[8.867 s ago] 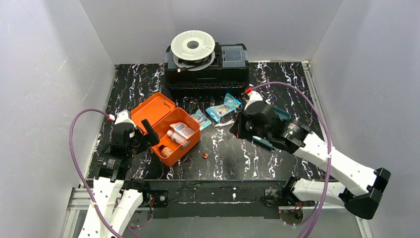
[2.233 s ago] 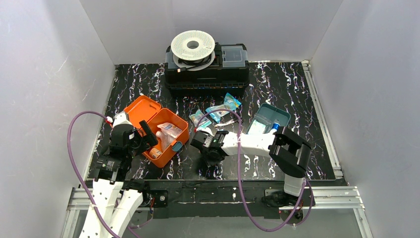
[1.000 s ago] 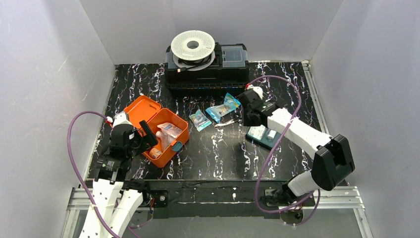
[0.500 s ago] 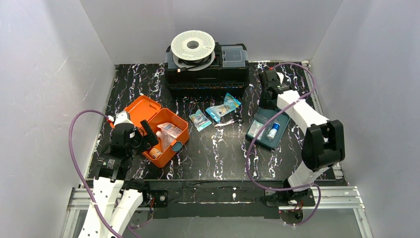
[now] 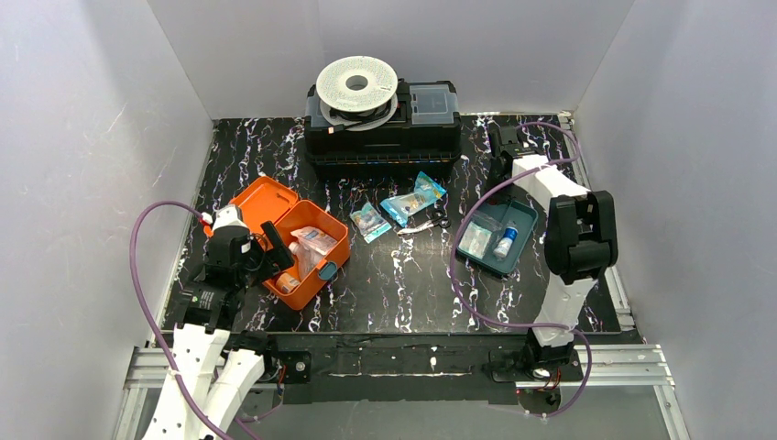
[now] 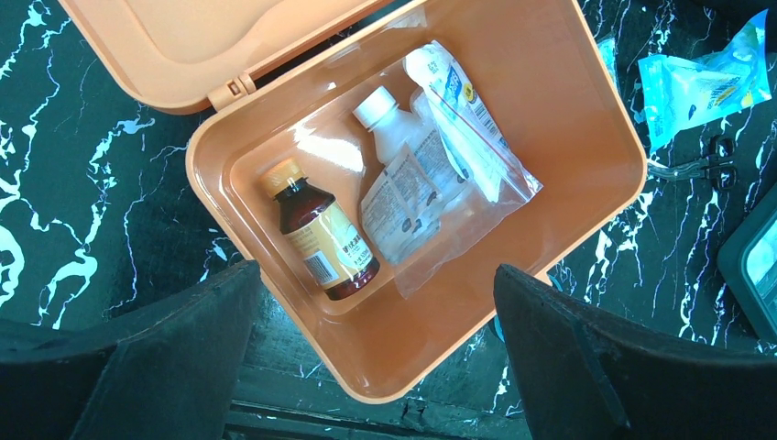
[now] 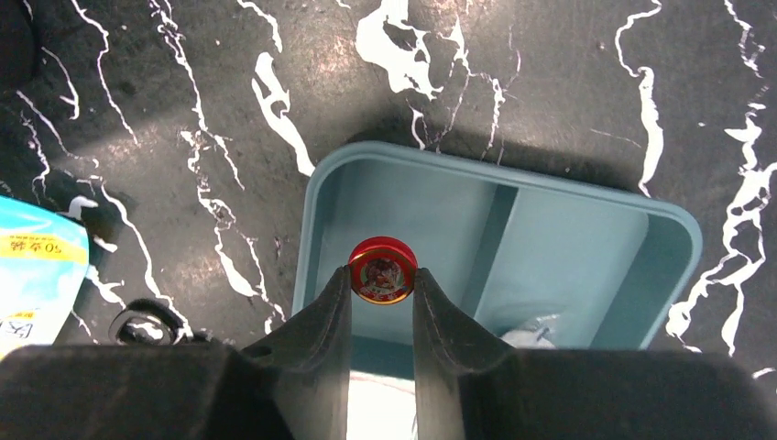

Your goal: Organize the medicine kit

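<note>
Partly packed medicine kit (image 5: pixel 271 203) lies open near the surface's (image 5: pixel 412 284) left edge under the spread-open left end effector (image 6: pixel 374 275); right end effector (image 7: pixel 382 275) clamps a red tin (image 7: pixel 382 270) above the tray (image 7: pixel 586 238), packets (image 5: pixel 410 199) lie unpacked.

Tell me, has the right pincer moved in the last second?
Yes. From above, the right pincer went right and backward, from the blue packets to the far end of the teal tray.

Only "50" reads — on the blue sachet (image 7: pixel 37 275) — nothing else legible.

orange medicine kit (image 5: pixel 268 203) lies open; its teal tray (image 5: pixel 518 215) sits apart.
</note>
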{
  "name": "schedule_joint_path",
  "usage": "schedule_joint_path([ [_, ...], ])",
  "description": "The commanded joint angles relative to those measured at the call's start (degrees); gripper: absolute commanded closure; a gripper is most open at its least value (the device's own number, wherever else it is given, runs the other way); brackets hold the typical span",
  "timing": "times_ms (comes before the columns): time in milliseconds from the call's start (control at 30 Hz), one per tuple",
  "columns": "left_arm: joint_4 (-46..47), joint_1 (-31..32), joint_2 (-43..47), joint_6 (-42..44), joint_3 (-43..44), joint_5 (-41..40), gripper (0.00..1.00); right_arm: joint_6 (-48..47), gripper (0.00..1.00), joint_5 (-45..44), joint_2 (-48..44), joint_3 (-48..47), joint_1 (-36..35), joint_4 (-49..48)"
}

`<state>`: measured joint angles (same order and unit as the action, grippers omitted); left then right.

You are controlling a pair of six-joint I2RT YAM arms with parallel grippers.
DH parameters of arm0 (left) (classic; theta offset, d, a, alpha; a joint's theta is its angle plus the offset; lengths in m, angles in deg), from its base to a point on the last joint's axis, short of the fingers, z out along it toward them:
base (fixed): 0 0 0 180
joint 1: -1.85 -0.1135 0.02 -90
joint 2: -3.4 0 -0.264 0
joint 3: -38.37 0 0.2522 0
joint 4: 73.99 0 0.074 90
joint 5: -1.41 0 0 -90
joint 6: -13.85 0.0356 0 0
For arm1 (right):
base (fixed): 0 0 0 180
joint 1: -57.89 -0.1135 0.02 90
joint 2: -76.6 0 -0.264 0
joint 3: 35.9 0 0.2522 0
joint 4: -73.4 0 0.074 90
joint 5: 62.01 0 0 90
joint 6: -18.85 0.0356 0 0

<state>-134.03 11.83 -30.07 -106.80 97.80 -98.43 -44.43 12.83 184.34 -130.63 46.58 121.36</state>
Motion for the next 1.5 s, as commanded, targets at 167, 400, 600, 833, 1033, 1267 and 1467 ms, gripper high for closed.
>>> schedule_joint_path([
  [167, 0.2, 0.0, -1.0, 0.7, 0.3, 0.0, 0.01, 0.5, 0.86, 2.3, 3.7, -3.1, 1.5, -1.4],
  [400, 0.3, 0.1, -1.0, 0.7, 0.2, 0.2, 0.01, 1.1, 0.62, 2.4, 4.0, -2.3, 1.5, -1.4],
  [600, 0.3, 0.1, -0.9, 0.6, 0.2, 0.3, 0.01, 1.2, 0.52, 2.0, 2.4, -2.2, 1.5, -0.5],
  [833, 0.3, 0.1, -0.6, 0.7, 0.2, 0.2, 0.01, 1.1, 0.51, 2.0, -3.2, -1.3, 1.2, 0.4],
  [1033, 0.3, 0.1, -0.4, 0.6, 0.2, 0.2, 0.01, 0.5, 0.48, 2.6, -10.5, 0.3, -0.4, 0.5],
  [1267, 0.3, 0.1, -0.1, 0.6, 0.2, 0.2, 0.01, 2.1, 0.38, 6.5, -16.8, 3.8, -4.5, -1.4],
  [1467, 0.3, 0.1, 0.2, 0.6, 0.2, 0.0, 0.00, 7.9, 0.33, 8.3, -17.8, 5.7, -9.6, -4.8],
])
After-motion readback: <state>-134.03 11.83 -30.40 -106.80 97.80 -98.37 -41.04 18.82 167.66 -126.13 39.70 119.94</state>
